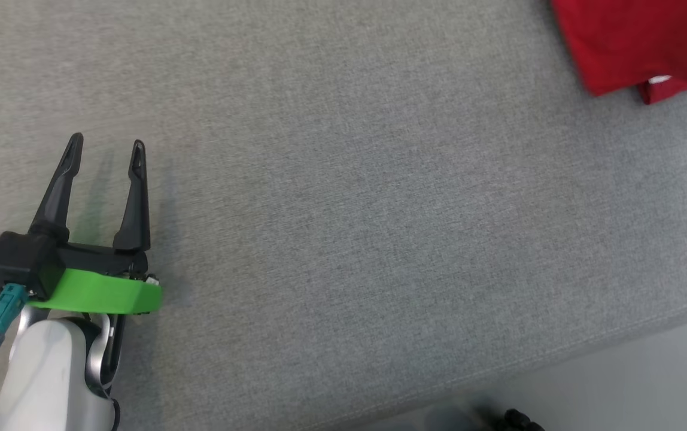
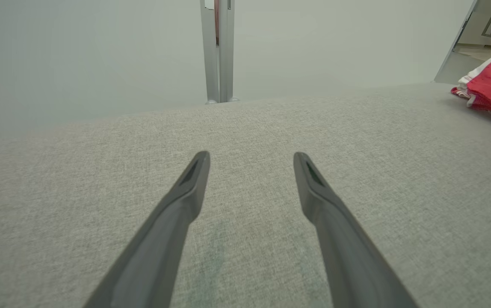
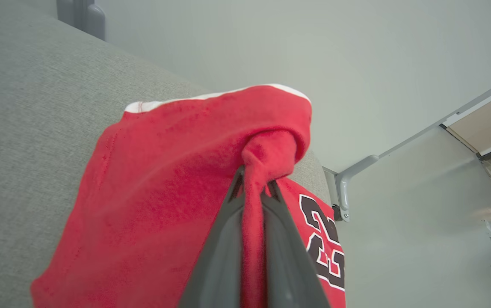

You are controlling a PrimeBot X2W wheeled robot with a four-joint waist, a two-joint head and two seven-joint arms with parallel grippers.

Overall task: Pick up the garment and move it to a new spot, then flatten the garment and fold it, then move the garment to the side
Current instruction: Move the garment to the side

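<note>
My left gripper (image 1: 107, 143) at lower left of head view, fingers spread wide, pointing up, holding nothing; my right gripper (image 3: 255, 179) fingers squeezed near-together, clamped on fold of garment (image 3: 164, 192)

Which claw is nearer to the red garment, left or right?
Right. The right claw is shut on a bunched fold of the red garment. The left claw is open over the grey surface, well apart from it.
</note>
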